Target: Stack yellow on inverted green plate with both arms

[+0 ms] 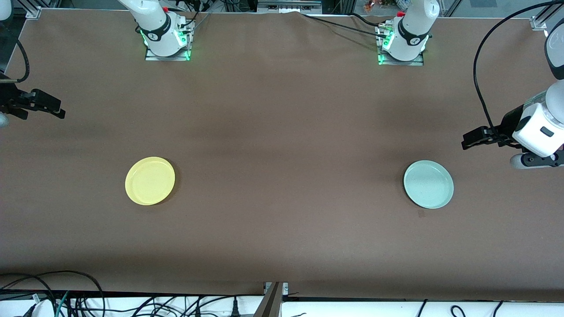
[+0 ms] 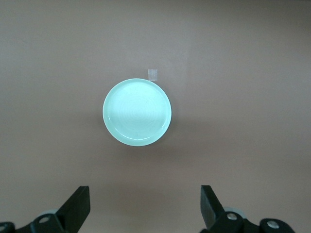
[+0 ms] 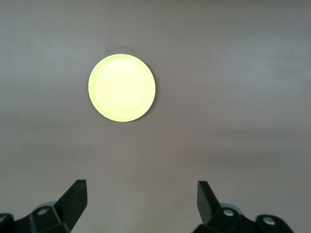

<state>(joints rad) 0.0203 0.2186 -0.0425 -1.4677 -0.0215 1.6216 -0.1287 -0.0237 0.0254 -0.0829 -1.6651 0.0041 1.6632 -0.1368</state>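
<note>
Both grippers hang in the air with nothing in them. From my station I see the left gripper (image 1: 466, 141) over bare table at the left arm's end, up above the brown table (image 1: 282, 145); in its wrist view the two black fingers (image 2: 77, 206) stand spread wide apart. I see the right gripper (image 1: 59, 111) over the table's edge at the right arm's end, and its fingers (image 3: 75, 199) are spread just as wide in its own wrist view.

I find the yellow plate (image 1: 150, 181) lying flat on the table toward the right arm's end, rim up, well apart from the green plate (image 1: 428, 184), which lies flat toward the left arm's end. I read both plates as about equally near the front camera. In the left wrist view the green plate (image 2: 137, 111) shows faint concentric rings, and a small pale square of tape (image 2: 153, 74) sits on the table just beside its rim. The yellow plate (image 3: 122, 88) fills part of the right wrist view, alone on the cloth.
</note>
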